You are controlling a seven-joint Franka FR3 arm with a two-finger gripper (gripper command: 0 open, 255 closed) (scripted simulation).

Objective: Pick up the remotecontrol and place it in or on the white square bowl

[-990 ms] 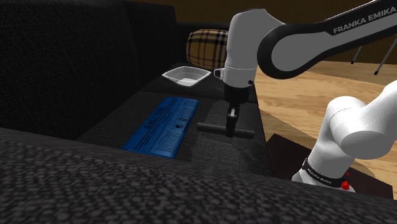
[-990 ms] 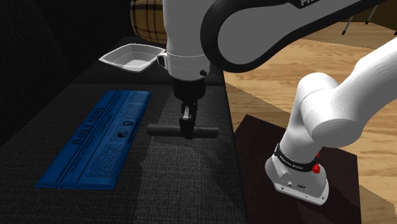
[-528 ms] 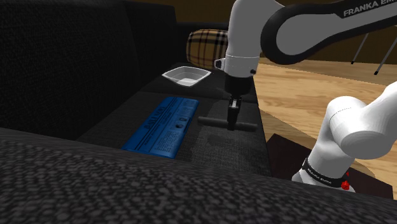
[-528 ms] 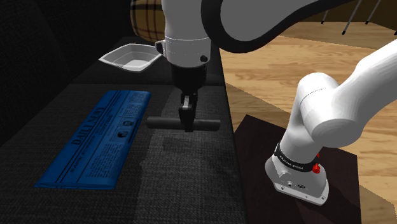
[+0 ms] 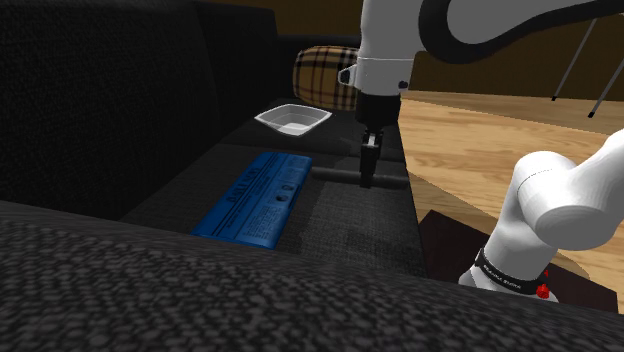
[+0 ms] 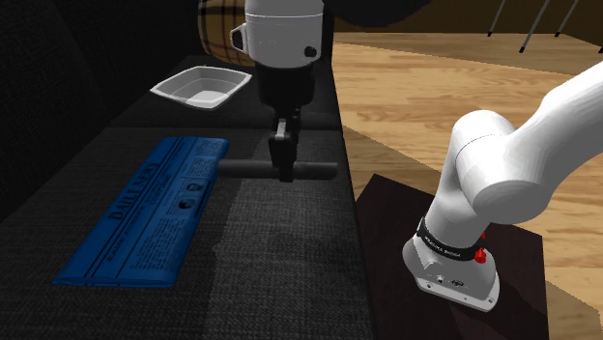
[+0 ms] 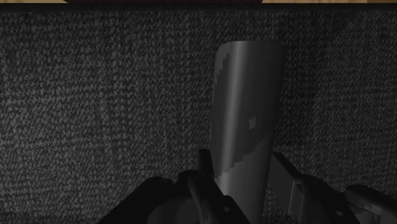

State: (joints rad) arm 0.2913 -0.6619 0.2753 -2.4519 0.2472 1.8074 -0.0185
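— What covers the sofa seat (image 7: pixel 95 95)?
— Coarse, dark woven cloth, rough and matt. Against it the remote control (image 7: pixel 248 108) looks smooth, dark grey with a dull sheen.
— And the rest?
— The bowl (image 6: pixel 200 87) is smooth, plain white. The floor (image 6: pixel 435 97) is polished wood planks, the cushion (image 5: pixel 320 72) checked cloth. The arm (image 6: pixel 502 174) has a glossy white shell; the fingers (image 7: pixel 205 175) are matt black.

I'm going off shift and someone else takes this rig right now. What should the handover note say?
Gripper: shut on the dark remote control, holding it level above the sofa seat.
White square bowl: empty, farther along the seat, near the plaid cushion.
Done: grasp and lift.
Left: carry the remote to the bowl, lower it in, release.
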